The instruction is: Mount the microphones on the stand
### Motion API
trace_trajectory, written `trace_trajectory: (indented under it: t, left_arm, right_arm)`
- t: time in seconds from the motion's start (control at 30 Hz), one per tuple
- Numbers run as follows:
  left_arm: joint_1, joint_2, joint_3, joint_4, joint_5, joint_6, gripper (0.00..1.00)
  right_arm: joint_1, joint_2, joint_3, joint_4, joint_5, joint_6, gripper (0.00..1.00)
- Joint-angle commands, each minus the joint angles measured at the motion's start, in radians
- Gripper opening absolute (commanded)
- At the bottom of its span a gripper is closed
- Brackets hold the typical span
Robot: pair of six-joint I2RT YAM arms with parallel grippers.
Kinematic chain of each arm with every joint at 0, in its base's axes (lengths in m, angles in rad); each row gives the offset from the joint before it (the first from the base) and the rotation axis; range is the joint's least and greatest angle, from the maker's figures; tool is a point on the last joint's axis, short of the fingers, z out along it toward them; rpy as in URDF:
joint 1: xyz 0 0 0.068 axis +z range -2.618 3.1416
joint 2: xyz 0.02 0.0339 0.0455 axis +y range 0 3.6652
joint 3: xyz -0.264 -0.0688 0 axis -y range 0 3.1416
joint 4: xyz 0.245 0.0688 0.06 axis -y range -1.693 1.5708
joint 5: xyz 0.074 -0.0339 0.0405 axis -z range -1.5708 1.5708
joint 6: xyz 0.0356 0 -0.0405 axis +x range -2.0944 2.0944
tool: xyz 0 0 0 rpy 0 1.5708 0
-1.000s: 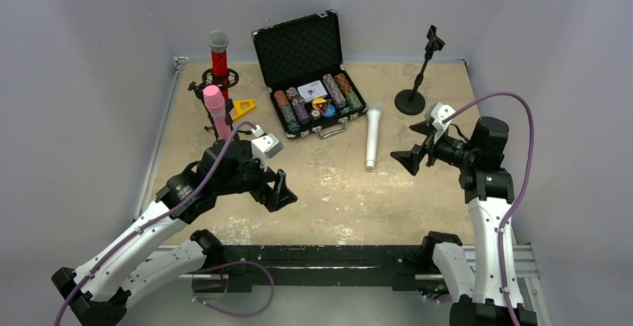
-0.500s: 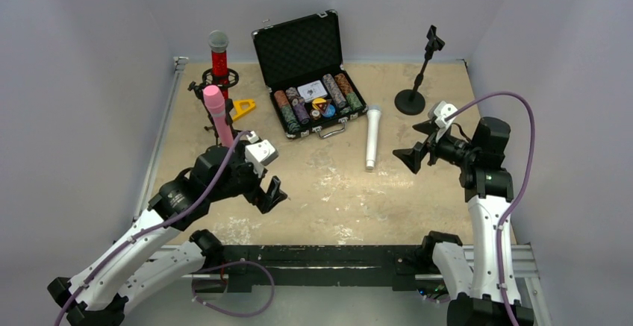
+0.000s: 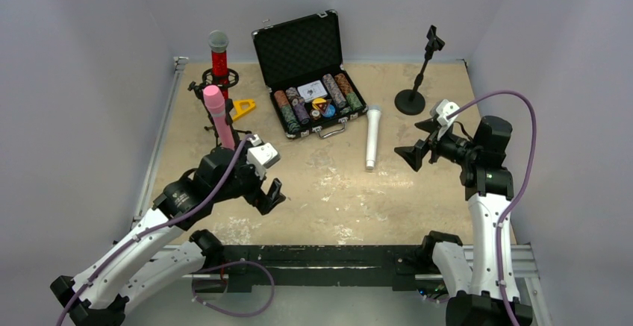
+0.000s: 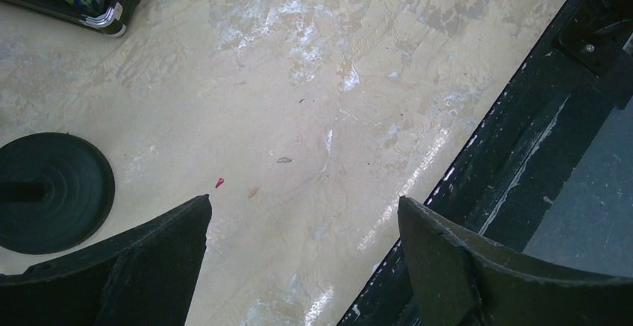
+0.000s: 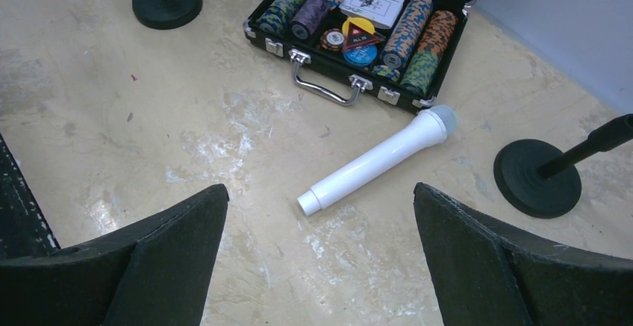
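Observation:
A glittery red microphone (image 3: 219,61) stands upright in a stand at the back left. In front of it an all-pink microphone (image 3: 217,113) stands upright in a second stand, whose round black base (image 4: 52,192) shows in the left wrist view. The white microphone (image 3: 371,138) (image 5: 381,160) lies flat mid-table. An empty stand (image 3: 418,72) rises at the back right, its base (image 5: 536,177) beside the white one's head. My left gripper (image 3: 261,180) (image 4: 304,201) hangs open and empty, near and right of the pink one. My right gripper (image 3: 416,141) (image 5: 321,189) is open and empty, just right of the white one's tail.
An open black case of poker chips (image 3: 310,80) (image 5: 358,35) sits at the back centre, just behind the white microphone's head. A yellow triangular piece (image 3: 242,107) lies beside the left stands. A black rail (image 4: 522,154) runs along the near table edge. Walls close in on three sides.
My left arm has dipped a little, its jaws spreading slightly wider. My right gripper has barely moved.

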Motion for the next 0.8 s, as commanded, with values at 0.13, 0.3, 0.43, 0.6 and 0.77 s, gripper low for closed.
trace_trajectory:
  t: [0.13, 0.3, 0.43, 0.6, 0.77]
  left_arm:
    - [0.019, -0.017, -0.008, 0.038, 0.002, 0.016, 0.98]
    - [0.023, -0.015, -0.011, 0.04, 0.006, 0.016, 0.98]
    - [0.025, -0.015, -0.01, 0.042, 0.009, 0.016, 0.98]
    - [0.026, -0.014, -0.012, 0.043, 0.011, 0.017, 0.98]
    - [0.026, -0.017, -0.014, 0.043, 0.009, 0.016, 0.98]
  right_arm:
    - [-0.009, 0.003, -0.017, 0.067, 0.015, 0.032, 0.97]
    - [-0.008, 0.007, -0.022, 0.084, 0.027, 0.042, 0.97]
    - [-0.009, 0.009, -0.027, 0.094, 0.038, 0.048, 0.97]
    - [-0.008, 0.014, -0.037, 0.12, 0.062, 0.063, 0.97]
    - [-0.009, 0.024, -0.042, 0.142, 0.086, 0.079, 0.97]
